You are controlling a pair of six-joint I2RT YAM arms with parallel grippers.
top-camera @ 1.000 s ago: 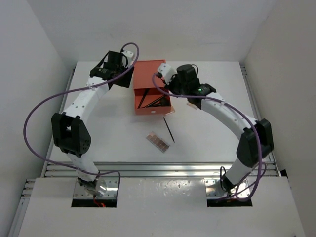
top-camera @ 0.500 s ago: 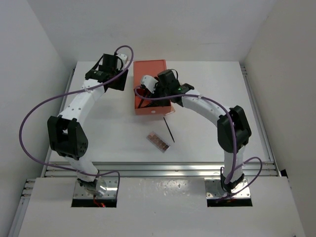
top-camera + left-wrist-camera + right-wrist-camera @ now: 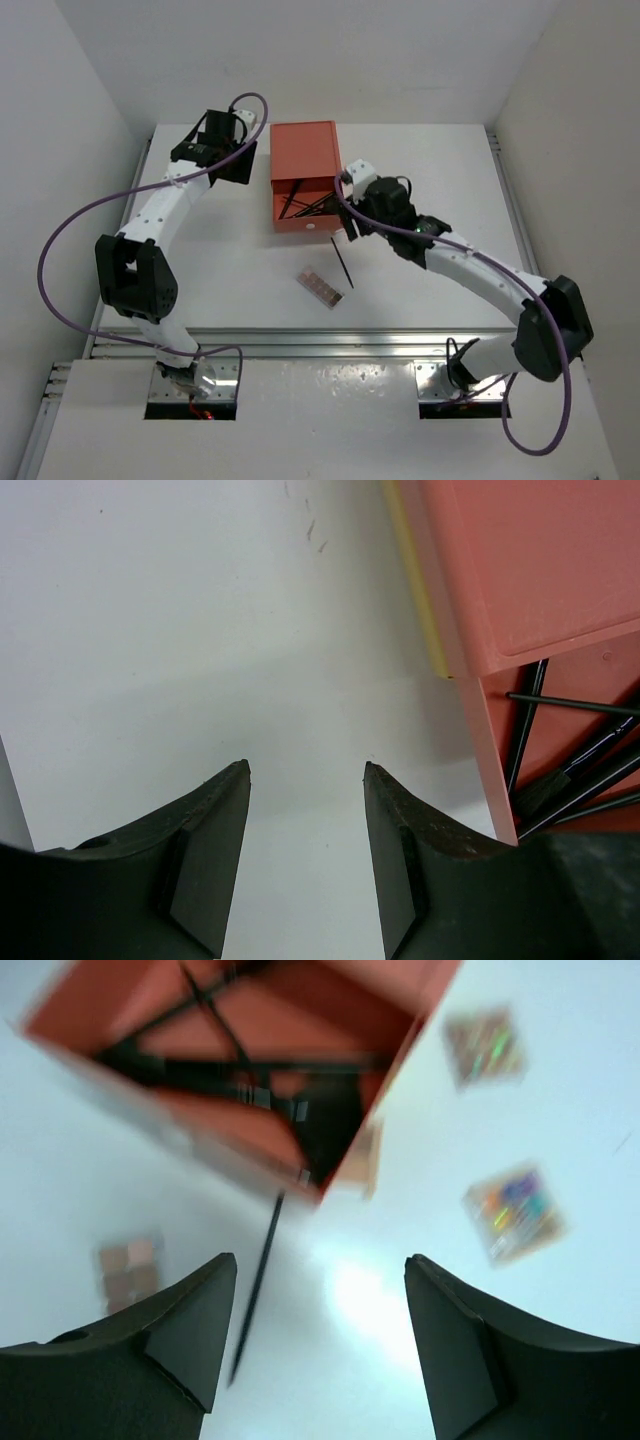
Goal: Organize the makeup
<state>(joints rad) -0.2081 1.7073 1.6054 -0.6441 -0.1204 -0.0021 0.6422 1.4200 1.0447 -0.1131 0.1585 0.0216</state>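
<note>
With my right gripper [image 3: 320, 1280] spread and empty above the thin dark pencil-like stick [image 3: 255, 1290], which lies just ahead of one finger beside the open orange-red drawer box [image 3: 250, 1090], I judge that stick is next: centre over it, descend and pinch its slim shaft, while my left gripper [image 3: 307, 775] hangs spread and empty.

drawer box [image 3: 303, 150]: orange-red, sitting toward the far middle of the table with its drawer slid out toward my side
drawer [image 3: 300, 226]: open, same orange-red inside, front wall facing the near edge
yellow strip [image 3: 415, 590]: runs down the box's side edge, easy to spot from my left wrist cam
table [image 3: 220, 270]: plain white, a couple of faint scuffs [image 3: 312, 530] close to the box
walls [image 3: 70, 110]: white panels left, back and right
rails [image 3: 330, 343]: silver aluminium, along the table's near edge
right wrist cam: box is too blurry for details
</note>
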